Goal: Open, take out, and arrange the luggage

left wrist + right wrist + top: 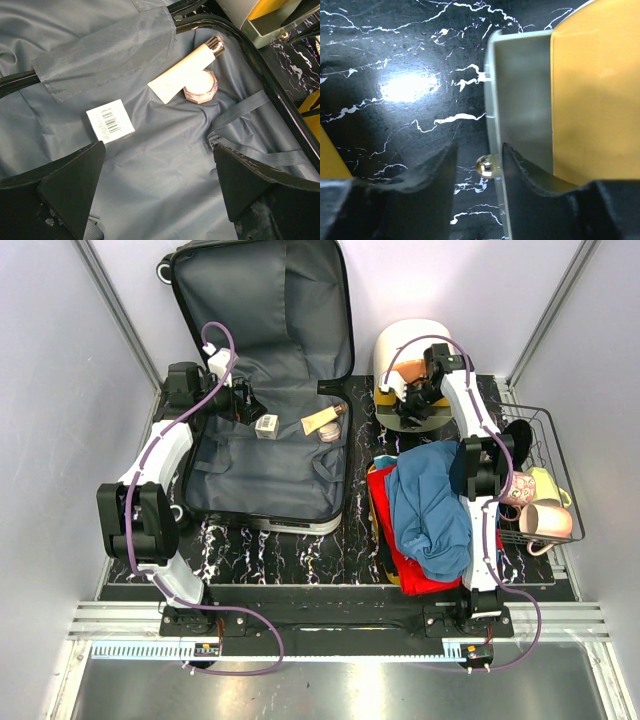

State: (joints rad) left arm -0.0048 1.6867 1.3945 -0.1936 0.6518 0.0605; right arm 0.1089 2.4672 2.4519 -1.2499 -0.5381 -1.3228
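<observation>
Luggage: lies open on the left part of the marbled black table; the base is flat and the lid stands up against the back wall, grey lining showing on both halves.
Left gripper: is inside the luggage near the left edge of the base, above the lining; the arm reaches in over the left rim.
Left gripper, jaws: stand wide apart, with nothing between them; in the left wrist view both fingers frame bare grey lining.
Luggage contents: a small white box lies nearest, just ahead of the left finger. A cream tube with a rose-gold cap lies farther off, resting against a pink faceted jar. The gripper touches none of them.
Right gripper: is well apart from the luggage, at the foot of the white rounded drawer box behind the table's right half.
Right gripper, jaws: are partly apart, one on each side of a small gold knob on the grey drawer front. A gap shows between the knob and one finger.
Right half of table: a blue garment lies on a red one; a wire basket beside them holds mugs.
</observation>
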